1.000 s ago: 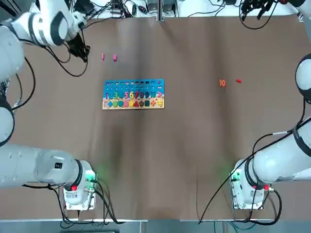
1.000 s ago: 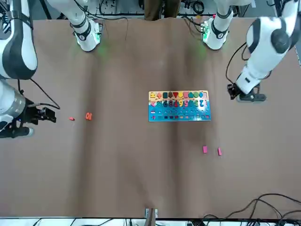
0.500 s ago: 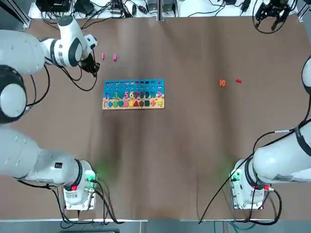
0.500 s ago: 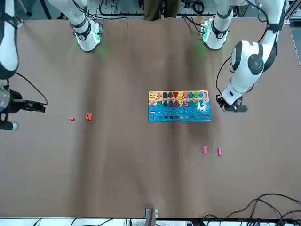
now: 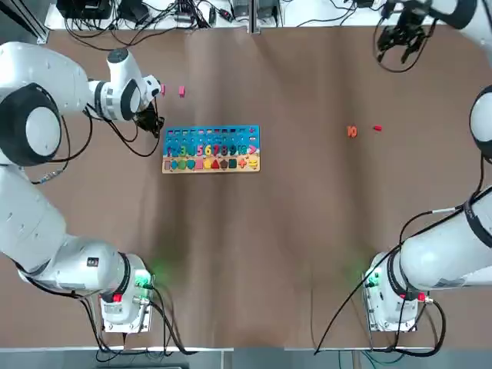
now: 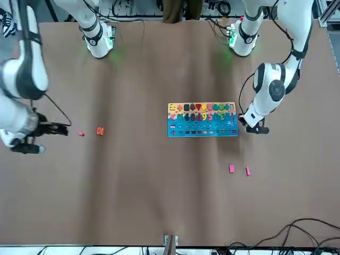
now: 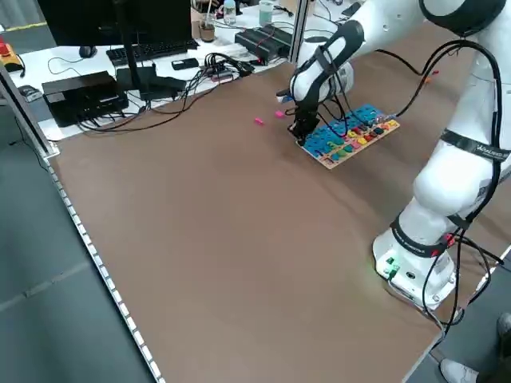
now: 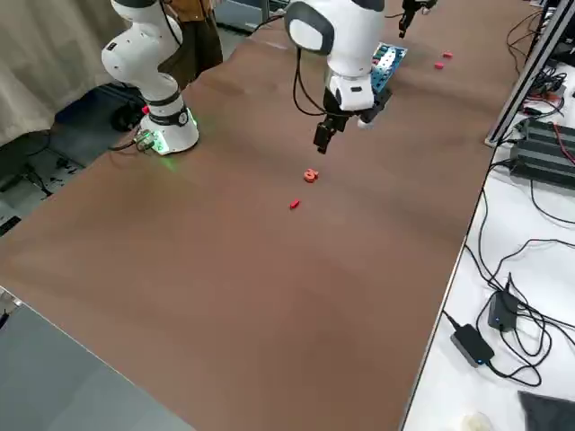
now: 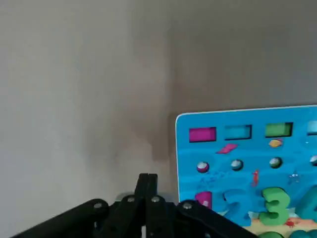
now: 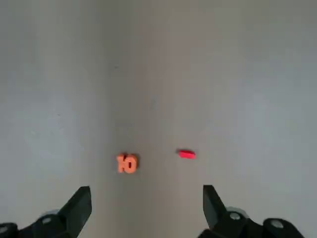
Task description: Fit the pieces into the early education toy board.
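The early education toy board (image 5: pixel 211 148) lies flat mid-table, blue top with numerals, wooden strip with shapes (image 6: pixel 202 119). My left gripper (image 5: pixel 151 123) is shut and empty, low beside the board's left end (image 9: pixel 147 184); the left wrist view shows the board's corner (image 9: pixel 247 158). Two pink pieces (image 5: pixel 163 90) (image 5: pixel 181 91) lie beyond it. An orange "10" (image 5: pixel 351 131) and a small red piece (image 5: pixel 377 128) lie to the right. My right gripper (image 10: pixel 146 192) hangs open above the table, with the "10" (image 10: pixel 127 163) and the red piece (image 10: pixel 186 154) ahead of its fingers.
Brown cloth covers the table (image 5: pixel 307 231). Both arm bases (image 5: pixel 123 296) (image 5: pixel 396 300) stand at the near edge. Cables and power bricks (image 5: pixel 184 14) lie past the far edge. A monitor and keyboard (image 7: pixel 136 48) sit beyond the table's far edge, toward its left end.
My left arm has swung in from the far left corner down to the board's left end, still shut. My right gripper has shifted a little back over the orange and red pieces.
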Controlling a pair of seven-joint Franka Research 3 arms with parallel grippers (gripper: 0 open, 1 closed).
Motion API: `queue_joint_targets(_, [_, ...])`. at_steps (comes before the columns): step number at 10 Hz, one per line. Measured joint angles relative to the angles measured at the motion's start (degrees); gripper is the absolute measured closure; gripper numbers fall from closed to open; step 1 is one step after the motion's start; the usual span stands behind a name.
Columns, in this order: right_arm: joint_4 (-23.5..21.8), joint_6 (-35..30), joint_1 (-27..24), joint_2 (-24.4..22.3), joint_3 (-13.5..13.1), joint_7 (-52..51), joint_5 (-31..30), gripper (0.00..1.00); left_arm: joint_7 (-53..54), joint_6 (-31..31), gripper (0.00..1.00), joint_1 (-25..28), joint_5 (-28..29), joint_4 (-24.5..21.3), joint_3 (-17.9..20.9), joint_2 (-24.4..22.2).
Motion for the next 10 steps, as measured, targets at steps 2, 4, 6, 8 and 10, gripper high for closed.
queue_joint_targets(2, [-3.4, 5.1, 3.0, 0.0, 0.1, 2.0, 0.0, 0.03, -1.3, 0.0, 0.99, 0.0, 0.0, -0.7, 0.0, 0.4])
queue_joint_targets(4, [-10.4, 16.1, 6.1, 0.2, 0.2, 5.5, 0.0, 0.03, -2.6, 0.0, 0.99, -0.4, 0.0, -1.9, -0.2, 0.5])
queue_joint_targets(6, [-16.1, 24.4, 8.1, 0.7, 0.2, 7.6, 0.0, 0.03, -2.8, 0.6, 0.99, -0.4, 0.0, -2.4, -0.2, 1.8])
queue_joint_targets(8, [-20.9, 32.2, 8.1, 2.1, 0.1, 7.6, 0.0, 0.03, -2.9, 1.2, 0.99, -0.4, 0.0, -2.4, -0.2, 2.5])
queue_joint_targets(10, [-23.9, 36.8, 8.1, 3.7, 0.1, 7.6, 0.0, 0.05, -2.9, 1.2, 0.99, -0.5, 0.1, -2.4, -0.1, 2.5])
